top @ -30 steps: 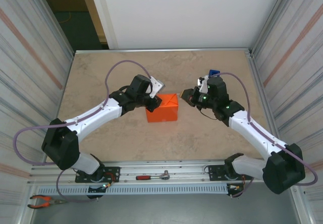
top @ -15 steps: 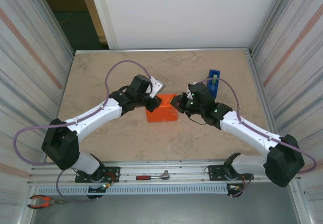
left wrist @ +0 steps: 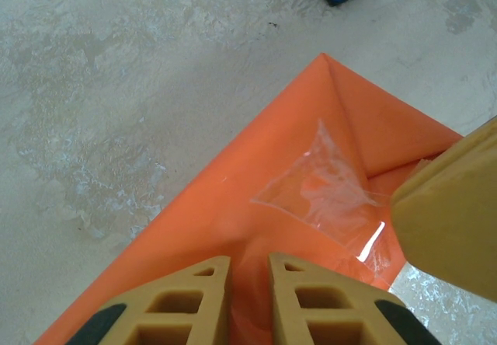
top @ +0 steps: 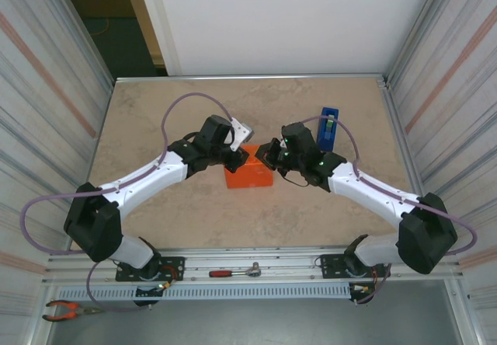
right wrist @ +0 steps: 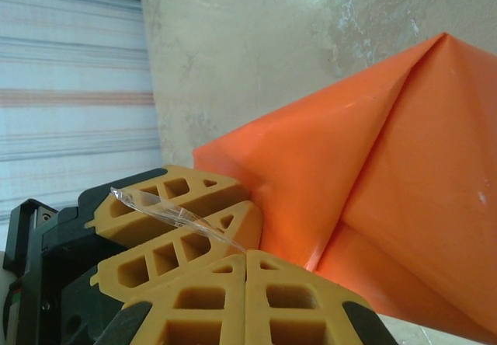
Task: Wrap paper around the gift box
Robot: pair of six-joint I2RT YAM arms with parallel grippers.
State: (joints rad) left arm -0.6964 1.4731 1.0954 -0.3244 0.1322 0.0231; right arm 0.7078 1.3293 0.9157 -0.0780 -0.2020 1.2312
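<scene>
Just changed: the right gripper [top: 264, 153] has swung in from beside the dispenser [top: 329, 125] to the right end of the box [top: 250, 177]. The left gripper [left wrist: 250, 287] has not moved.
Meaning: judged to be a taping step. The wrap looks nearly finished, with the end fold waiting to be sealed.
Left gripper: on the left top of the box. Jaws nearly closed, with a thin slit between them and orange paper [left wrist: 233, 197] under the slit. Pinching or only pressing down, cannot tell.
Box: middle of the table [top: 155, 112], between the two grippers, skinned in orange.
Paper: thin, slightly shiny and smooth. Sharp creases meet at the far corner, and the flaps are folded into flat triangles.
Strip [left wrist: 314, 193]: clear tape, glossy and crinkled, over the fold. Stuck down or hovering, cannot tell.
Right gripper: jaws fully closed, pressed together. The strip runs out from the joined tips, so it seems nipped there.
Gripper fingers [right wrist: 303, 314]: mustard plastic with lattice cut-outs.
Dispenser: blue hard plastic, far right of the box and apart from it.
Table: mottled beige, stone-look, faint sheen.
</scene>
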